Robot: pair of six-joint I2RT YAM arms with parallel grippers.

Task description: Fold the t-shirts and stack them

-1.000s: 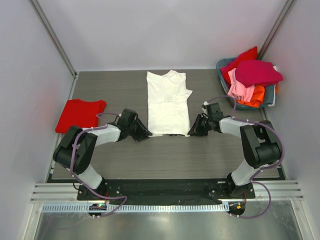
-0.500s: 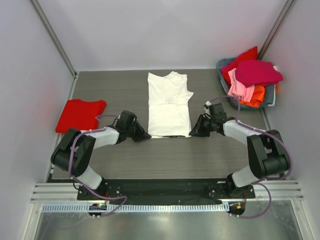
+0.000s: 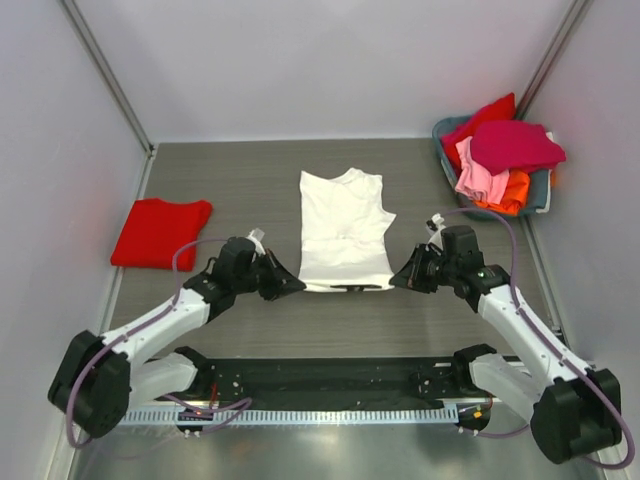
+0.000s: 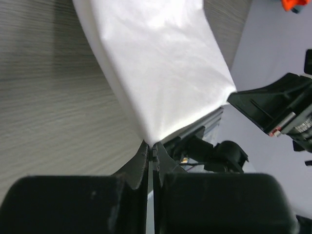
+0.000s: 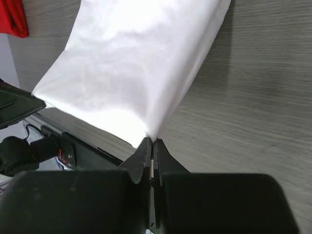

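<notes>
From above, the white t-shirt (image 3: 343,230) lies in the middle of the table (image 3: 230,190). Its long axis runs away from my bases, neck at the far end, hem toward me. My wrist cameras show the grip: my left gripper (image 4: 152,151) is clamped on the hem's left corner, my right gripper (image 5: 152,146) on its right corner. The overhead shows the folded red t-shirt (image 3: 160,232) at far left — and the basket (image 3: 541,188) of heaped t-shirts (image 3: 512,145) at far right.

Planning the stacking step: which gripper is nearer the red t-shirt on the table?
Left. The left gripper, shut on the white t-shirt, sits right of the red t-shirt; the right gripper holds its other near corner.
</notes>
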